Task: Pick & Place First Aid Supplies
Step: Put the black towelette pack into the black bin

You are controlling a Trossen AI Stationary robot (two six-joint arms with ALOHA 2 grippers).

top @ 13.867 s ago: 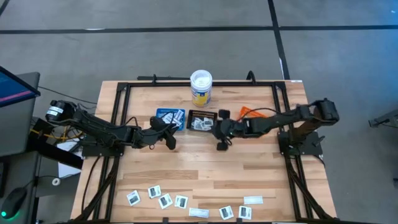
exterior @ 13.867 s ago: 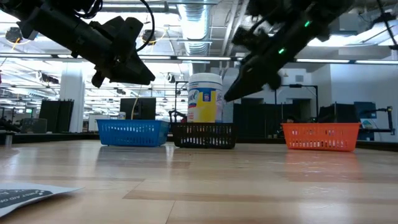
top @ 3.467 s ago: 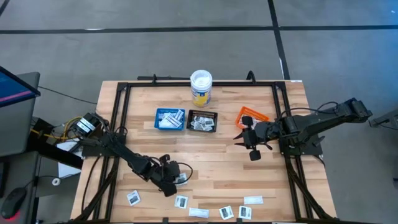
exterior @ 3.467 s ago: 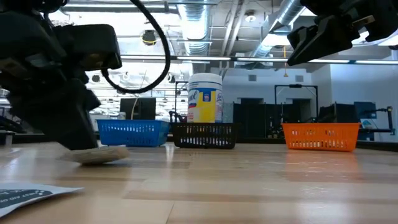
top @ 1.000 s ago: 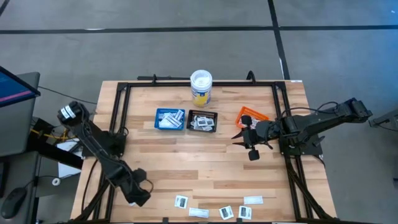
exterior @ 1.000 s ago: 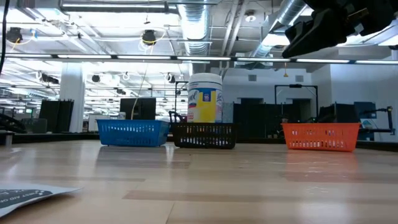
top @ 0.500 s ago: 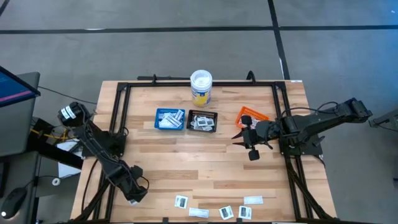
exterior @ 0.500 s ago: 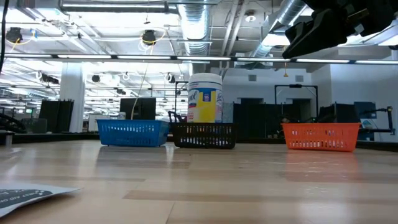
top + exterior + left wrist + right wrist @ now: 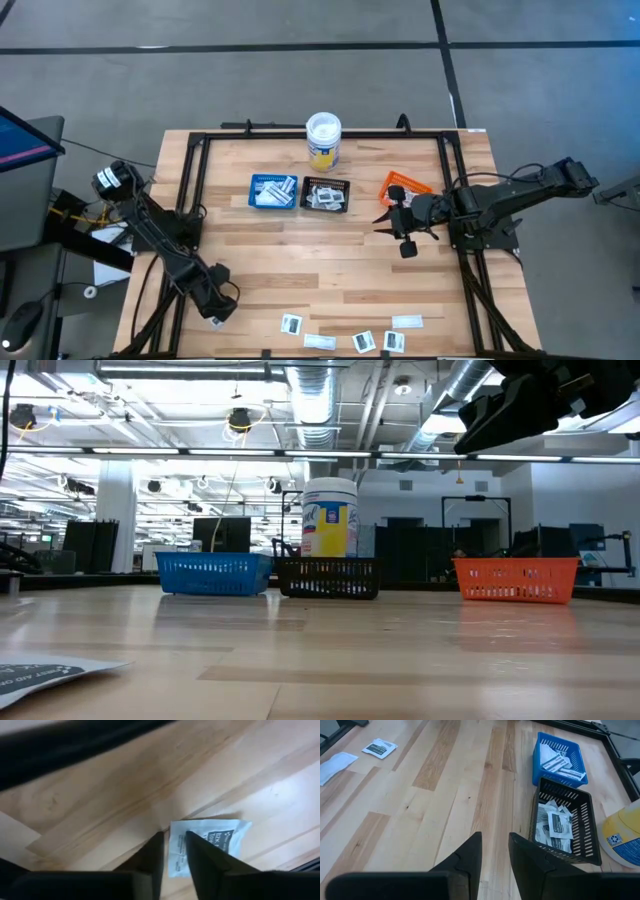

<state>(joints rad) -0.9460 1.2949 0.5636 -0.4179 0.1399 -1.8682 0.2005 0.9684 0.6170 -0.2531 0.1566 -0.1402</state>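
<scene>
1. Since half a second ago almost nothing has shifted: from above, the left gripper (image 9: 214,308) has edged slightly along the table's (image 9: 330,250) near left corner, while the right gripper (image 9: 402,233) hangs where it was, just on the near side of the orange tray (image 9: 402,186). Loose packets (image 9: 340,336) lie in a row along the near edge, to the right of the left gripper. The blue tray (image 9: 273,191) and black tray (image 9: 327,195), both holding packets, sit well beyond it, before the yellow-labelled tub (image 9: 323,141).
2. At table height, only the right arm shows, top right, above the orange tray.
3. Past the left wrist, the two fingers (image 9: 150,856) stand narrowly parted, straddling the edge of one white packet (image 9: 202,845) lying flat on the wood; whether they pinch it I cannot tell.
4. Past the right wrist, the fingers stand slightly apart, holding nothing.
</scene>
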